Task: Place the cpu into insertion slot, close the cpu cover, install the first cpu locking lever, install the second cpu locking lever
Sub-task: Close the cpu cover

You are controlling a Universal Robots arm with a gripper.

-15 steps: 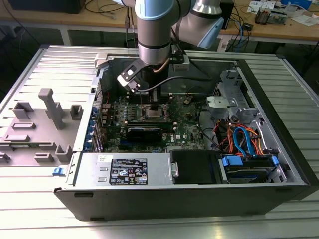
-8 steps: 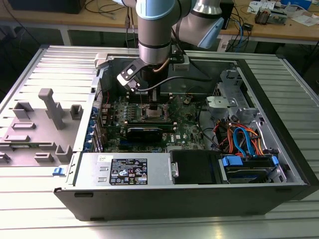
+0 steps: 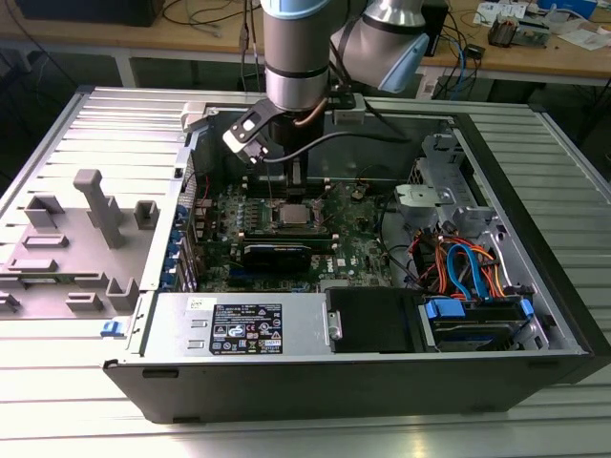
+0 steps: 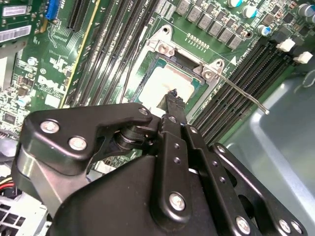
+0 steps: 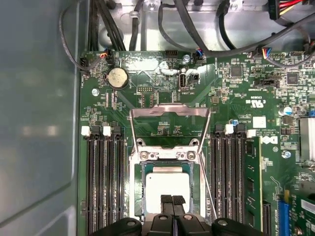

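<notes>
Fingertips (image 5: 167, 202) of the gripper (image 5: 173, 200) are pressed together, pinching nothing, poised right over the cpu (image 5: 167, 181); I cannot tell if they touch. The cpu lies seated in the insertion slot (image 5: 140, 191), with the cpu cover (image 5: 170, 111) swung open.

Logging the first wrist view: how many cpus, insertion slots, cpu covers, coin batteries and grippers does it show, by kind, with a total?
cpu: 1
insertion slot: 1
cpu cover: 1
coin battery: 1
gripper: 1
Total: 5
</notes>
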